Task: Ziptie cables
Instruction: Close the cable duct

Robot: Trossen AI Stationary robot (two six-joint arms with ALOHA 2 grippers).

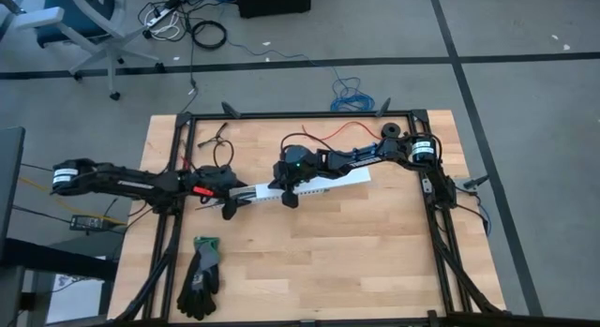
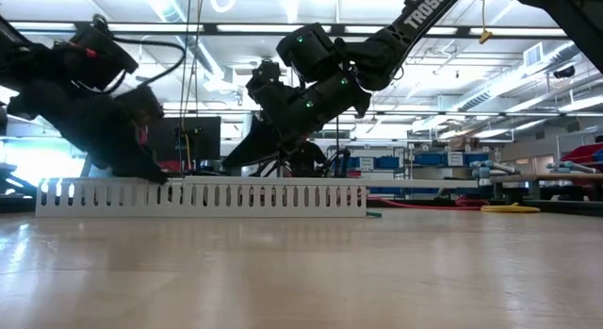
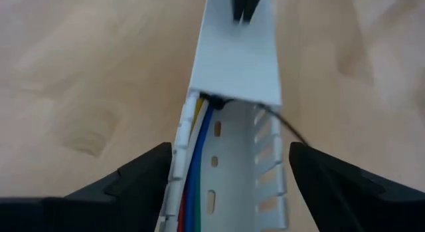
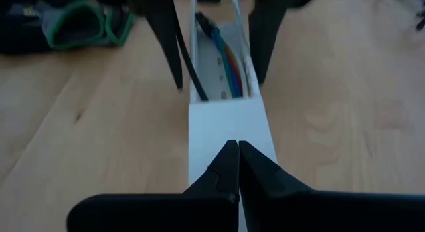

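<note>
Yellow, white, red and blue cables [image 3: 192, 185] lie inside the slotted channel [image 3: 232, 66]

Light: bright and even, from ceiling lamps [image 2: 179, 8] seen in the low view.
Shadows: soft, short, under the arms on the table [image 1: 328, 252].
Glare: lamps overexposed.
Blur: wrist views soft; near fingers [image 4: 226, 185] out of focus.

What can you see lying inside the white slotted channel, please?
In the white channel's uncovered end lie the cables, yellow, red, blue and green, along one wall. Farther along, the white cover hides whatever the channel holds.
</note>
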